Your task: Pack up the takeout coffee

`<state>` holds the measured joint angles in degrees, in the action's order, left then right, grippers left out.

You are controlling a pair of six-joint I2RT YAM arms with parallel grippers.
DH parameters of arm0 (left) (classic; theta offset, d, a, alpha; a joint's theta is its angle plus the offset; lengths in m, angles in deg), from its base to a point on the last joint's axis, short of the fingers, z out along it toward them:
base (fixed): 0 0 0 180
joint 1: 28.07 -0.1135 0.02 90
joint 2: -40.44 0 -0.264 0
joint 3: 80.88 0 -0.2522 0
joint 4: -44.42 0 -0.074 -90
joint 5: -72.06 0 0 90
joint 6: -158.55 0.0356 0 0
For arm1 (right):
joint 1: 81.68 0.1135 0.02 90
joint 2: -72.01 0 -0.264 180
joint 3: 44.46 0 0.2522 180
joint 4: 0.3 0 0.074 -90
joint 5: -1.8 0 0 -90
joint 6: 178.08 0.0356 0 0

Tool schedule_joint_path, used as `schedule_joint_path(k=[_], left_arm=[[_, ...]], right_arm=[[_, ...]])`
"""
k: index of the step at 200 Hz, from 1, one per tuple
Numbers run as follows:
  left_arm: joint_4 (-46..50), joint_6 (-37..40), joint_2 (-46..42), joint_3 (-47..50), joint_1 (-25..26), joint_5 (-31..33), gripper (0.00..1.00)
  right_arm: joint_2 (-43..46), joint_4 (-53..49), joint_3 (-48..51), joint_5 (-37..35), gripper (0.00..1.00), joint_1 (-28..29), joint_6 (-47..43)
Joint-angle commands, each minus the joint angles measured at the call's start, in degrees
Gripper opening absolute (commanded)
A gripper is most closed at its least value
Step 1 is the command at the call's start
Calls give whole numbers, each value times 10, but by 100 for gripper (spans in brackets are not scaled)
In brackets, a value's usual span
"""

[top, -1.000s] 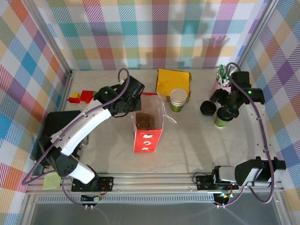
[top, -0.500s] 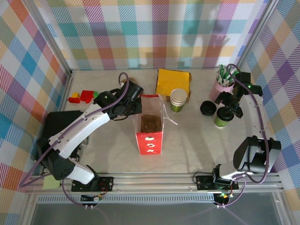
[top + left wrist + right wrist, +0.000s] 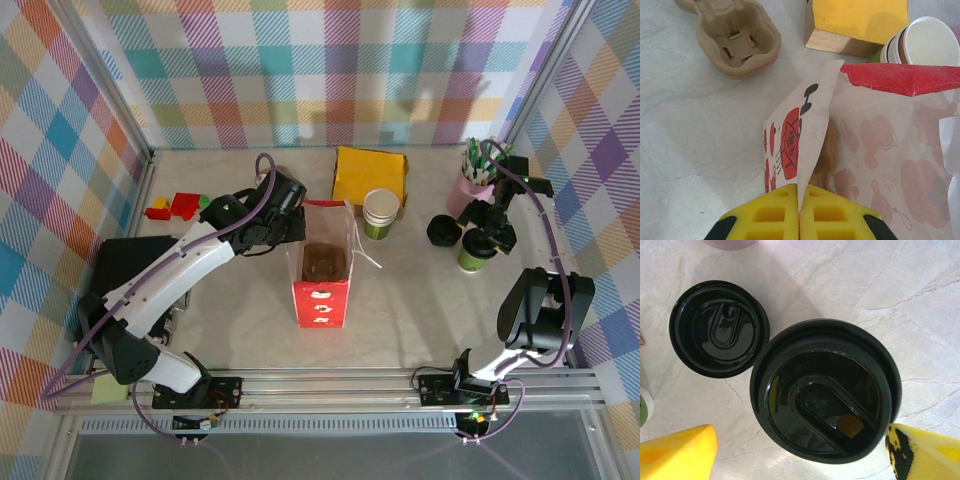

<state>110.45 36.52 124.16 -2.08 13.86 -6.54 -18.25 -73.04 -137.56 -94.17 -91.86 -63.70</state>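
takeout coffee (image 3: 470,258): lidded green cup at the right side of the table (image 3: 420,320), near of the pink cup (image 3: 472,182), just right of a loose black lid (image 3: 441,231). right gripper (image 3: 488,236) hangs over it, jaws spread, nothing held. within the last second the right arm's elbow has lifted and the gripper has centred on the cup; the paper bag (image 3: 322,275) has shifted right and stands open, its rim pinched by the pressed-together left gripper (image 3: 287,228). judgement: a grasp is next. right wrist view: both fingers flank the lid, the right one closer. left wrist view: fingers (image 3: 775,220) clamp the bag's edge; a pulp cup carrier (image 3: 737,35) lies beyond.
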Motion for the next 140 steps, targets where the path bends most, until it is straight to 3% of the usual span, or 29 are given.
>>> schedule_joint_path(k=[1,74,140], left_arm=[[-9,12,4,-4,1,-6,0],[-5,21,7,-6,1,-5,0],[-10,32,7,-4,1,-5,0]], right_arm=[[-17,-9,-28,15,86,-6,-4],[-45,-36,-53,21,84,-15,-11],[-9,-39,-78,40,88,-18,-42]])
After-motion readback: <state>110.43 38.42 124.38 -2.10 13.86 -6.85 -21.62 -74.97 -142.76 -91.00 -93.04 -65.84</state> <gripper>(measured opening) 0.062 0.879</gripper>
